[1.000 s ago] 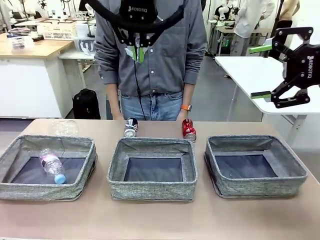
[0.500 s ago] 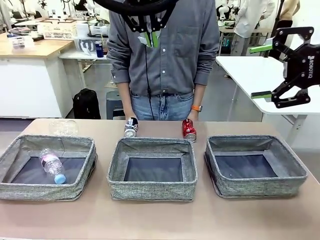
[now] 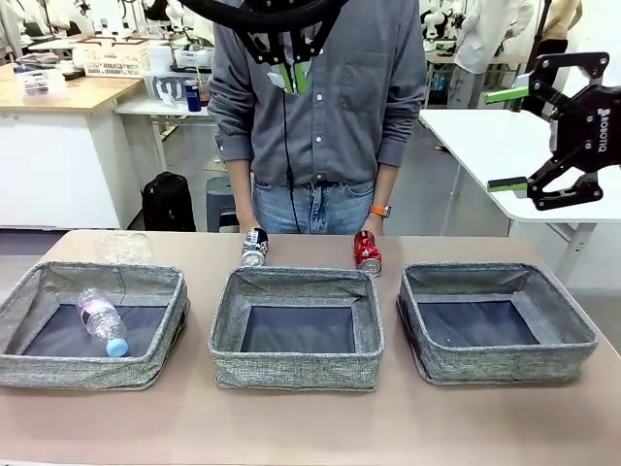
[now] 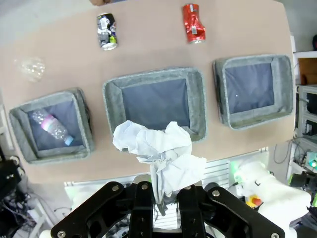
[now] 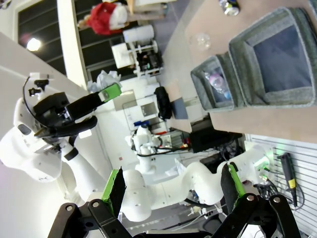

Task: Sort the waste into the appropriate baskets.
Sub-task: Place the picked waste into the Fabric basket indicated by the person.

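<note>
Front view: three grey woven-fabric baskets (image 3: 296,374) in row. Clear pink-label plastic bottle (image 3: 101,320) inside left one. Second clear bottle (image 3: 123,247), black-and-white can (image 3: 254,247), red can (image 3: 367,252) on table (image 3: 310,427) behind. Right gripper (image 3: 497,139) spread wide, empty, high at right.
Left wrist view: left gripper (image 4: 161,201) clenched on one white crumpled wad (image 4: 158,151), high over middle basket's wall.
Right wrist view: fingers apart, nothing between.

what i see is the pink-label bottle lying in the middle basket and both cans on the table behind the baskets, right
No. In the front view the pink-label bottle lies in the left basket, not the middle basket. The black-and-white can and red can lie behind the baskets.
</note>
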Action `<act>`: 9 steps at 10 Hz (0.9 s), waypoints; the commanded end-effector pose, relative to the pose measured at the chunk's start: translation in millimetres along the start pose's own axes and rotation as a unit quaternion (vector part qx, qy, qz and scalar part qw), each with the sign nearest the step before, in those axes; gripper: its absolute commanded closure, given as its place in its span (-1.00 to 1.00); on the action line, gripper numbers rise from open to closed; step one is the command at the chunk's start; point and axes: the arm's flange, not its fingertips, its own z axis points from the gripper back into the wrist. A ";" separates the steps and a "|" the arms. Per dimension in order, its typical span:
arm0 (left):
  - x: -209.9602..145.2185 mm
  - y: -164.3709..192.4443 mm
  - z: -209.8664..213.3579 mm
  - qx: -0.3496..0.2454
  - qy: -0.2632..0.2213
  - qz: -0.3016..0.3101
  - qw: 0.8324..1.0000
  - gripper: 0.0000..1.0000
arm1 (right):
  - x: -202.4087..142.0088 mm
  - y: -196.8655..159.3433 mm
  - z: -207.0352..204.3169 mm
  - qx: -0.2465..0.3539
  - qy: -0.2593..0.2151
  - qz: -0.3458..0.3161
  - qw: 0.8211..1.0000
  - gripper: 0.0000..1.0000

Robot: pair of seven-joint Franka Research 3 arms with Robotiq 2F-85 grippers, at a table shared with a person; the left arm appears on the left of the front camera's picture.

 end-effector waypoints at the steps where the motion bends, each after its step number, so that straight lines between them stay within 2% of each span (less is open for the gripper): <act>1: -0.3 1.4 2.5 0.005 -0.003 0.007 1.000 0.81 | -0.7 1.5 -1.7 0.011 0.002 0.000 1.000 -1.00; 9: -0.3 1.4 2.5 0.005 -0.003 0.007 1.000 0.81 | -0.7 1.5 -1.7 0.011 0.002 0.000 1.000 -1.00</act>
